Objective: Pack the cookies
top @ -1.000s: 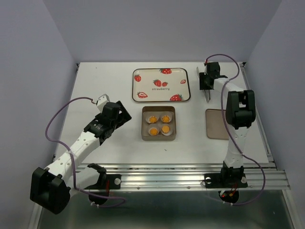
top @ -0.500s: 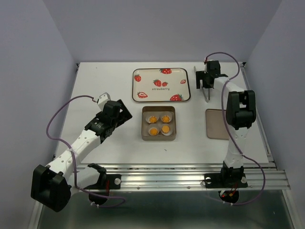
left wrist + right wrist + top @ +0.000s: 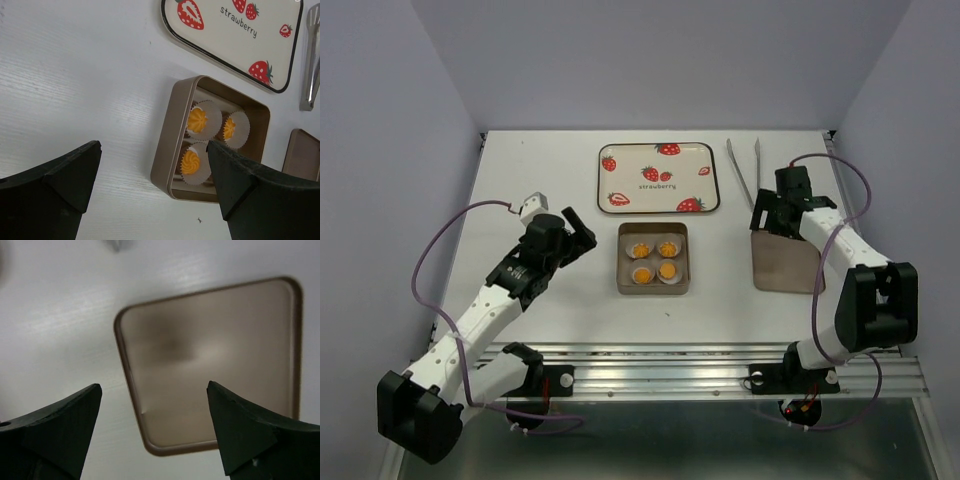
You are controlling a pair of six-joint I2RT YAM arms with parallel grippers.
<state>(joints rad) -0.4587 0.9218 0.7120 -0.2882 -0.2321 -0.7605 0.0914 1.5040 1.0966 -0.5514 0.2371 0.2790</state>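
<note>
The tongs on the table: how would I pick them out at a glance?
Start at the white table and find the strawberry tray at its far side. Just right of that tray lie the tongs, beyond the flat tan lid. They are the only thin, silvery, V-shaped thing there.

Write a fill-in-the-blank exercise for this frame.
The box holds ___ cookies. The tongs lie to the ___ of the strawberry tray. The right gripper hangs over the lid with its jaws ___.
Missing words: four; right; open.
</note>
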